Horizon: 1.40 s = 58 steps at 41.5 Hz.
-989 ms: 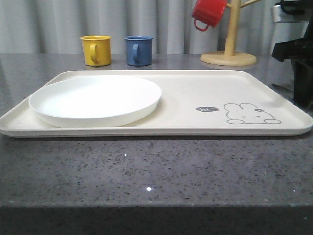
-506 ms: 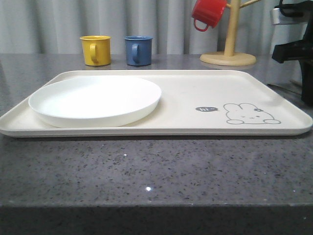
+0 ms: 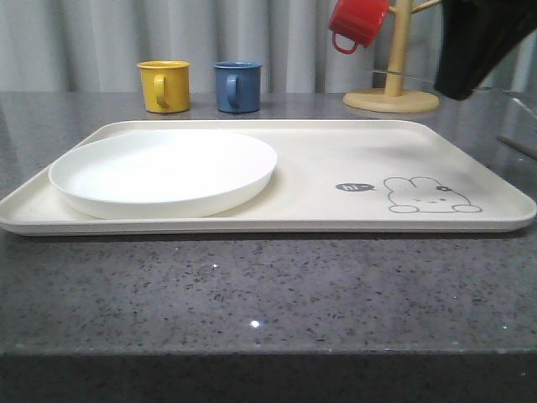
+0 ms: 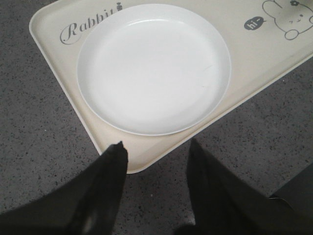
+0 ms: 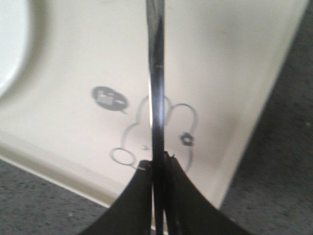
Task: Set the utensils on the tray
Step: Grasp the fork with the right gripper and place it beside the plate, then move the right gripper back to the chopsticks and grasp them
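The cream tray lies across the grey table with the round white plate on its left half. My right gripper hangs high above the tray's right end. In the right wrist view that gripper is shut on a slim shiny metal utensil, seen edge-on over the rabbit drawing; I cannot tell which utensil it is. My left gripper stands open over the tray's near left corner, with nothing between its fingers and the plate just beyond them.
A yellow mug and a blue mug stand behind the tray. A red mug hangs on a wooden mug tree at the back right. A thin dark grey strip lies on the table at the right edge.
My right gripper has risen from low at the table's right edge and swung up and to the left, now high over the tray's right end. Tray and plate have not moved.
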### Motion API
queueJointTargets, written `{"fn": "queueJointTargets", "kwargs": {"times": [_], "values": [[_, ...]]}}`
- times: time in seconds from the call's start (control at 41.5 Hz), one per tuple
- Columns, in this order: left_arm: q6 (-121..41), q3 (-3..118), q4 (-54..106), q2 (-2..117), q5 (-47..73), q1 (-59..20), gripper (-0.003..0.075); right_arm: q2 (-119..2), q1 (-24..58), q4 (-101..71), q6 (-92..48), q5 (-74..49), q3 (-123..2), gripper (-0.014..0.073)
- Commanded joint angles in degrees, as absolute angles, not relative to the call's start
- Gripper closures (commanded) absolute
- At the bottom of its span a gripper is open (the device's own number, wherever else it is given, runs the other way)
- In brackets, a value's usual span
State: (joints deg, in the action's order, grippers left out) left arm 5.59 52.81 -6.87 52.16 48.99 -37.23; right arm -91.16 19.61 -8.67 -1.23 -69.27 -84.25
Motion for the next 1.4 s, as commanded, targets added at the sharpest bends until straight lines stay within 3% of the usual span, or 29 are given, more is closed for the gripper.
{"fn": "queueJointTargets", "kwargs": {"times": [0.0,0.362,0.555,0.748,0.82,1.158,1.375], "values": [[6.3,54.3,-7.3,51.8,45.3,-37.7,0.0416,-91.1,22.6,-9.4,2.9,-68.0,-87.1,0.0557],[6.3,54.3,-7.5,51.8,45.3,-37.7,0.0416,-100.3,24.5,-11.5,22.9,-56.5,-87.5,0.0557],[6.3,54.3,-7.5,51.8,45.3,-37.7,0.0416,-102.6,24.5,-13.9,22.9,-54.5,-87.5,0.0522],[6.3,54.3,-7.5,51.8,45.4,-37.7,0.0416,-102.7,24.5,-13.7,22.9,-53.8,-87.5,0.0304],[6.3,54.3,-7.5,51.8,45.4,-37.7,0.0416,-101.9,24.5,-12.9,22.6,-53.4,-87.5,0.0267],[6.3,54.3,-7.5,51.8,45.4,-37.7,0.0416,-90.1,23.6,-0.6,7.7,-62.2,-86.8,0.0265],[6.3,54.3,-7.5,51.8,45.4,-37.7,0.0416,-84.0,14.3,2.4,3.4,-66.9,-82.6,0.0265]]}}
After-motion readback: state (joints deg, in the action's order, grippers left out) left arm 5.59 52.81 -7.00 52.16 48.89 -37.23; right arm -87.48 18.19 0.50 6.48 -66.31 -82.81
